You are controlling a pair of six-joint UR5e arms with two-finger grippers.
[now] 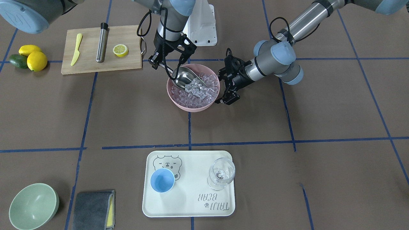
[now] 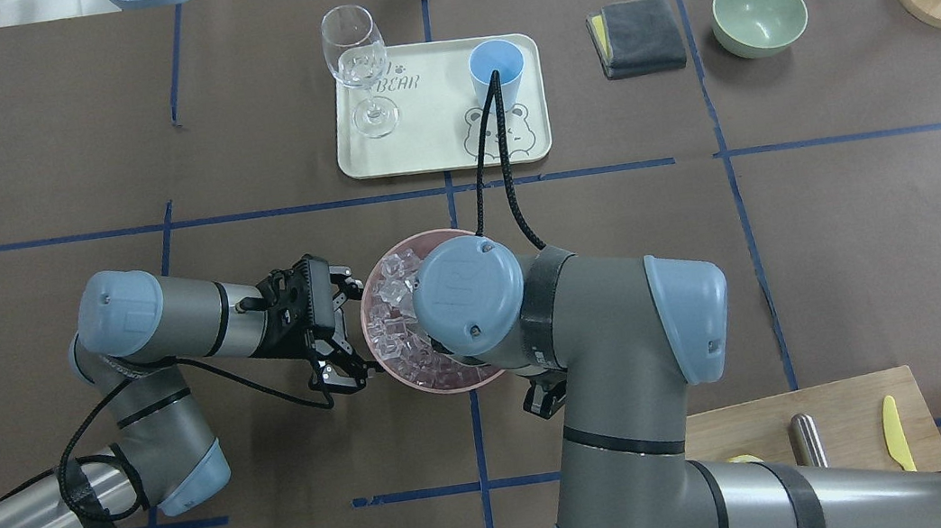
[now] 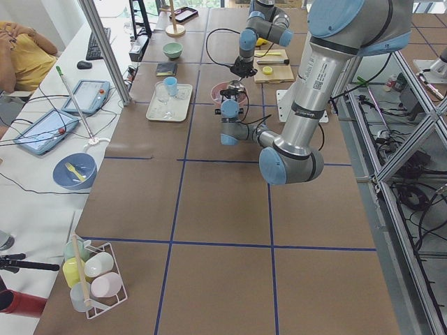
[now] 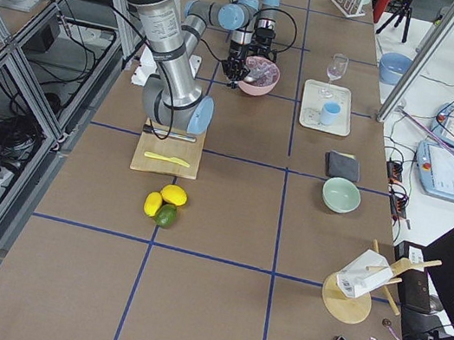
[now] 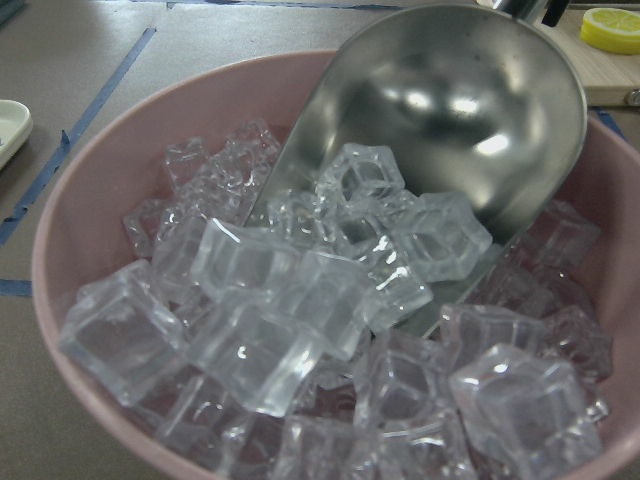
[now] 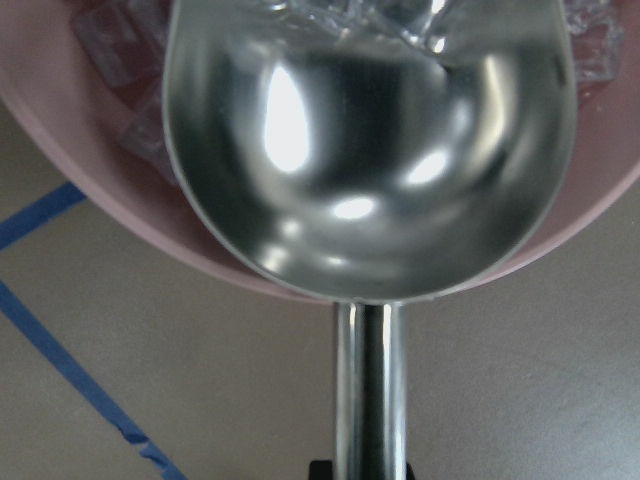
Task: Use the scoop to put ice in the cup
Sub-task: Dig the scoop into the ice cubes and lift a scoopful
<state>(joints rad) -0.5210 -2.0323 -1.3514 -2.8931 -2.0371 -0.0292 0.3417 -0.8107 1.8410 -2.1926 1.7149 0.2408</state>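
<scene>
Right gripper (image 1: 163,64), clenching the scoop (image 1: 182,78), is digging under ice (image 1: 199,91) from the pink bowl's (image 1: 191,108) 10 o'clock — left gripper (image 2: 356,327), released, is likely steadying 3 o'clock

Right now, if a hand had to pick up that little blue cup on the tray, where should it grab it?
Probably by the wall near the rim, from straight above: the cup stands upright, mouth open, with no handle, so one finger could go inside and one outside. The wine glass stands apart at the other side of the tray, leaving room.
</scene>
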